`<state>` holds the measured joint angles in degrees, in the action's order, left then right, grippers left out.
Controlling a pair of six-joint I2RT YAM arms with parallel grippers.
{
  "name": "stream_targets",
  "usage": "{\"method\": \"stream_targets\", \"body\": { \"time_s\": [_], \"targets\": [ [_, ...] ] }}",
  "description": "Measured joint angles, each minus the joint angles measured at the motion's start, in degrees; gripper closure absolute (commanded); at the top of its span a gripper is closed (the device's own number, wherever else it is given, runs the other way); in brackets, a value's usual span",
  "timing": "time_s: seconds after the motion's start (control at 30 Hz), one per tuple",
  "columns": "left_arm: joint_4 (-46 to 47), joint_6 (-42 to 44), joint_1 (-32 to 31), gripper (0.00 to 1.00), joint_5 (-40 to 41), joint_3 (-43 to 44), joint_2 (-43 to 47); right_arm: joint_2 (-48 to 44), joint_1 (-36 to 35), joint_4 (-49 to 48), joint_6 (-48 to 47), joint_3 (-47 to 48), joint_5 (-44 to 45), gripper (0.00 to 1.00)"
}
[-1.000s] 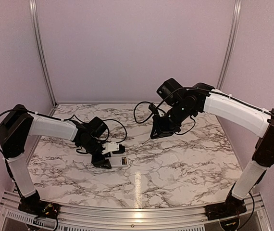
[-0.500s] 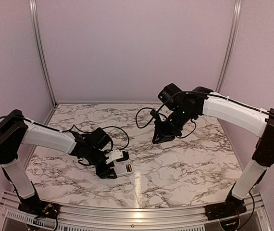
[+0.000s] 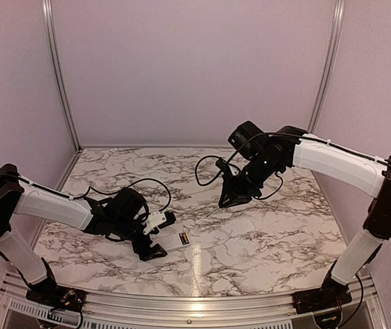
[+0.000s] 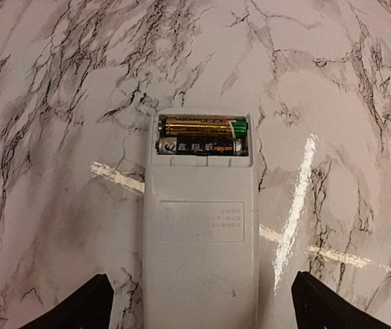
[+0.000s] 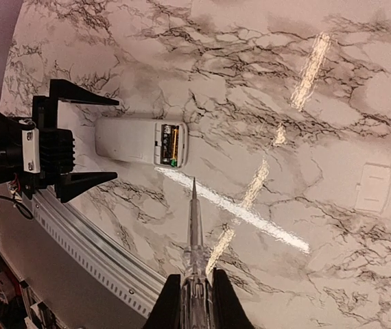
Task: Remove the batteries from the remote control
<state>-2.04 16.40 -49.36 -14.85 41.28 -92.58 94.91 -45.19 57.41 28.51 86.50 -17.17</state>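
Observation:
The white remote control (image 4: pixel 201 233) lies flat on the marble table, back side up, with its battery recess open at the far end. Two batteries (image 4: pixel 202 136) sit side by side in the recess, one gold, one dark. My left gripper (image 4: pixel 204 305) is open, its fingers standing wide on either side of the remote's near end without touching it. From above, the remote (image 3: pixel 175 238) lies just right of the left gripper (image 3: pixel 160 235). My right gripper (image 5: pixel 191 295) is shut on a clear-handled pointed tool (image 5: pixel 194 226), hovering with its tip a short way from the batteries (image 5: pixel 169 145).
A small flat white cover plate (image 5: pixel 374 187) lies on the marble right of the remote, also seen from above as the cover plate (image 3: pixel 247 225). An aluminium rail (image 5: pixel 86 233) runs along the table's near edge. Pale walls close in the back and sides.
My left gripper has opened and let go of the remote, which now lies on the table nearer the front edge. The right gripper with the tool has dropped slightly.

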Motion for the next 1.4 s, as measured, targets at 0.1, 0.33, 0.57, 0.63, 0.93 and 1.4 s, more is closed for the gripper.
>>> {"method": "stream_targets", "body": {
  "time_s": [0.1,0.33,0.57,0.63,0.93,1.4],
  "targets": [
    [5.0,-2.2,0.0,0.01,0.3,-3.2,2.5,-0.8,0.0,-0.7,0.0,-0.5,-0.1,1.0],
    [19.8,-7.9,0.0,0.01,3.5,-12.6,8.3,-2.3,0.0,-2.6,-0.2,-3.0,-0.3,1.0],
    [33.7,-10.8,0.0,0.01,4.4,-19.8,9.4,-2.3,0.0,-3.6,-0.7,-3.1,-0.4,1.0],
    [36.5,-11.1,0.0,0.01,4.4,-21.3,9.4,-2.3,0.0,-3.8,-0.7,-3.1,-0.5,1.0],
    [47.8,-11.3,0.0,0.01,6.0,-25.1,8.3,-2.3,0.0,-3.8,-0.7,-3.1,-0.5,1.0],
    [54.3,-9.1,3.1,0.02,2.5,-26.7,4.4,-2.3,0.0,-3.8,0.1,-3.1,-0.8,1.0]
  ]
}}
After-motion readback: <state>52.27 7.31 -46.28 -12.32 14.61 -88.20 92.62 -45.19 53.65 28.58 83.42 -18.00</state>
